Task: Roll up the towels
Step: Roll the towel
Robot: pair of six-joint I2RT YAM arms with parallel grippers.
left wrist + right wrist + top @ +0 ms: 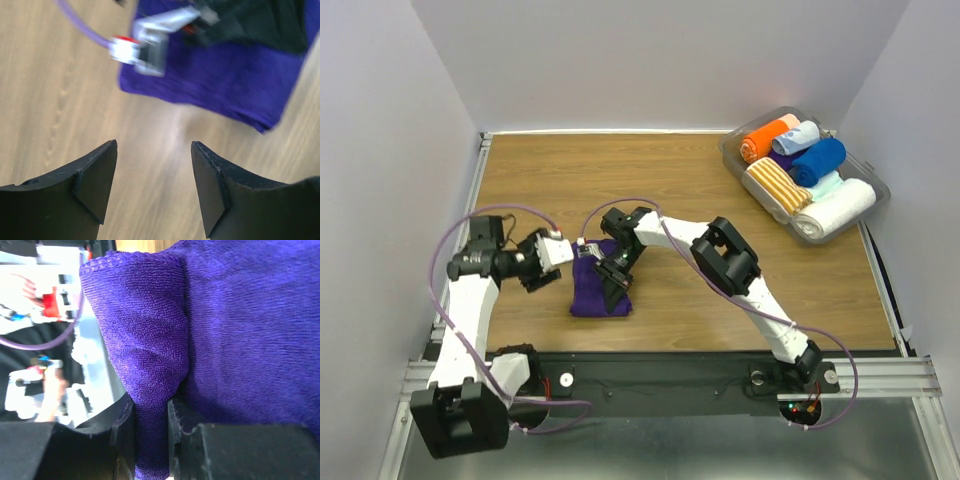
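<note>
Right wrist view gave the best look: the purple towel [235, 340] filled the frame, and a thick fold of its edge stood up between the fingers of the right gripper [150, 440], which were pinched tight on the cloth. From above, that towel lay as a flat rectangle on the table [740, 200], near the front edge and between the two arms, not yet a cylinder. The right gripper sat on top of it, towards its right side.

Just beside the towel's left edge hovered the left gripper [152, 175], fingers spread, nothing between them, bare wood below and the purple cloth ahead of it. It touched nothing.

Well apart, at the far right corner, the bin [873, 212] held a row of rolls, the blue towel [817, 160] among them, already a fat cylinder. So one looked done and the purple one was the job in hand.

My read: this was the start of the roll, with the first fold gathered. Next, the pinched fold needed turning over onto the flat cloth, evenly across the width. The free left gripper would likely have to pin the towel or tuck the other end, or the soft cloth would slide and the roll go loose.
</note>
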